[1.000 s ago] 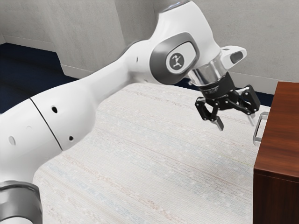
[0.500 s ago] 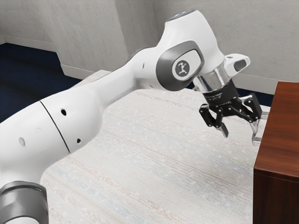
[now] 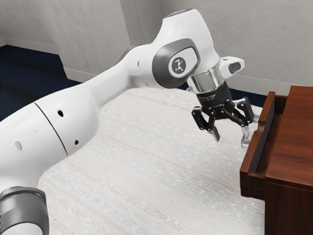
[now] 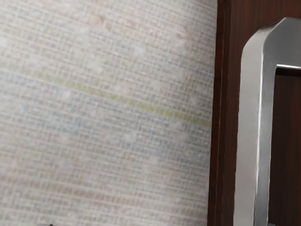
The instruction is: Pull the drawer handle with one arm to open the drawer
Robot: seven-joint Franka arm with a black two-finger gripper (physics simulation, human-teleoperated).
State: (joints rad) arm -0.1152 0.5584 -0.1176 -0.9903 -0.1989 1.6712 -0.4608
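The dark wooden drawer (image 3: 258,143) stands pulled partly out of its cabinet (image 3: 293,161) at the exterior view's right. Its silver handle (image 3: 246,143) sits on the drawer front, facing my arm. My black gripper (image 3: 230,139) hangs in front of that drawer front with its fingers spread wide, so it is open. The finger nearer the drawer rests at the handle, and the other finger (image 3: 215,133) hangs free over the table. In the wrist view the handle (image 4: 256,132) is a tall silver loop against the drawer front (image 4: 225,94), close under my hand.
A pale woven tabletop (image 3: 161,161) stretches under the arm and toward the exterior view's left. Grey walls and a dark blue floor (image 3: 29,73) lie behind it. My large white arm (image 3: 98,107) spans the view's left half.
My gripper has moved back toward the exterior view's left, and the drawer front with its handle has come out of the cabinet along with it. The fingers stay spread.
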